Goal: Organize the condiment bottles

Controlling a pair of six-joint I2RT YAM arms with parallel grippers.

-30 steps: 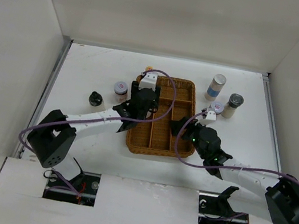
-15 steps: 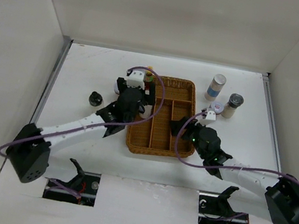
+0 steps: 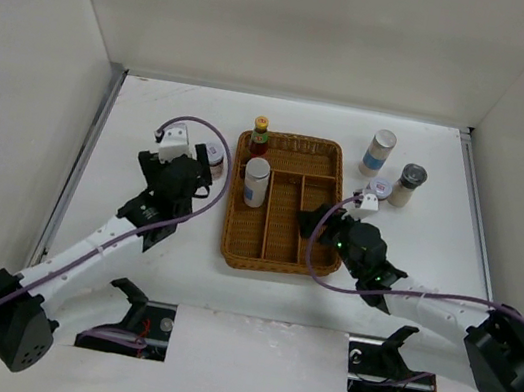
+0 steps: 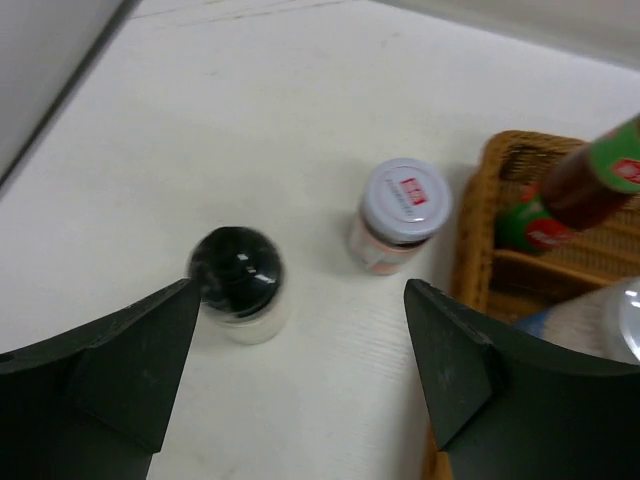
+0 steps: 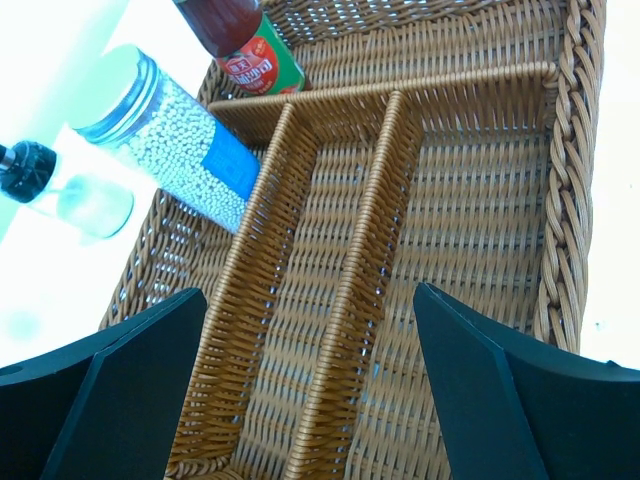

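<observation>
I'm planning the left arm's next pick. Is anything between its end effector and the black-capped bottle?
Nothing visible. The left end effector hangs open over the black-capped bottle; the purple-topped jar stands apart, toward the basket.

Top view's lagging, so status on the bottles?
Left fingers, right fingers open, empty. Dark red-labelled sauce bottle, silver-lidded white cylinder in brown wicker tray. Five outside. Nothing blocking.

The left arm reaches out from its base with a sharply bent elbow, angling forward and inward; the left claw point(image 4: 300, 375) is spread wide, nothing between its two dark fingers point(image 4: 120, 375). The right arm lies low, sweeping inward from its base with a bent elbow, and the right claw point(image 5: 310, 395) gapes just as wide, empty.
</observation>
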